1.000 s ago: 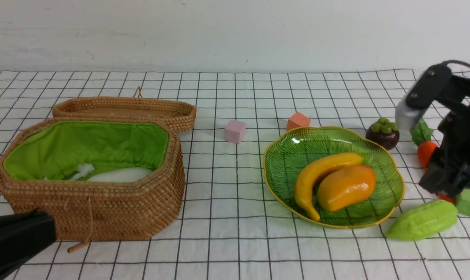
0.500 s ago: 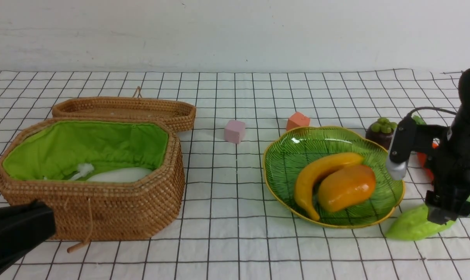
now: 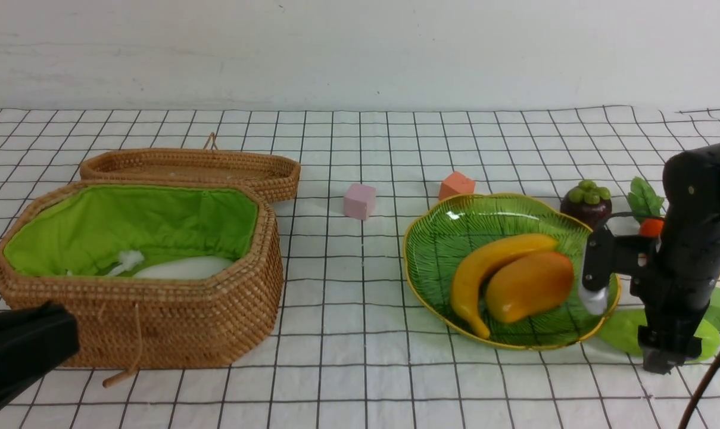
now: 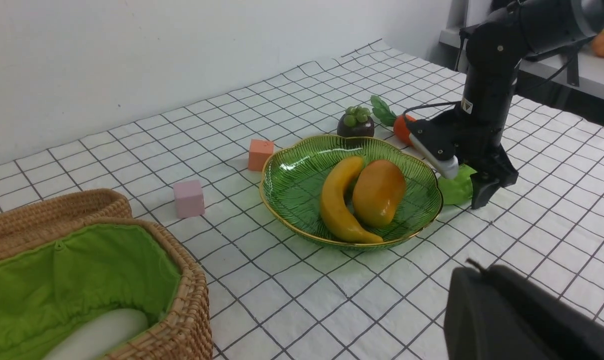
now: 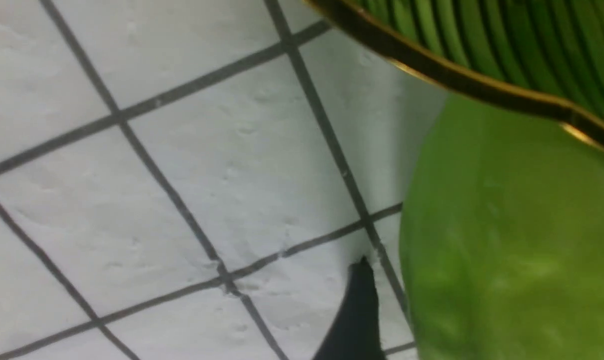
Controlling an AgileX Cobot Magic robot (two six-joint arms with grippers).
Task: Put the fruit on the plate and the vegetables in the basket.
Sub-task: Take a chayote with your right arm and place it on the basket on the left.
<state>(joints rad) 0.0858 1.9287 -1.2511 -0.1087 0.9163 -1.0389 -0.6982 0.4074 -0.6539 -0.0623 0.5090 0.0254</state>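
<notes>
White wall backs a table [image 3: 360, 381] under a black-gridded cloth. At the right edge of the front view the right arm, which hung over the carrot [image 3: 651, 227] a second ago, has dropped to the gourd [image 3: 619, 328] at lower right. The right gripper [image 3: 663, 348] now straddles the gourd. Its fingers [image 5: 356, 310] are spread, and the one that shows stands just off the gourd's side, down at the cloth. The gourd lies flatter than before, just beside the plate [image 3: 449, 238]. With the arm lower, the carrot's leaves and top show at right, next to the mangosteen [image 3: 586, 202], which has not moved. Banana [image 3: 485, 265] and mango [image 3: 529, 286] rest touching on the plate as before. The radish [image 3: 184, 268] stays in the basket [image 3: 157, 322] at left. In the lower left corner the left gripper [image 3: 20, 351] stays clenched, barely shifted.
</notes>
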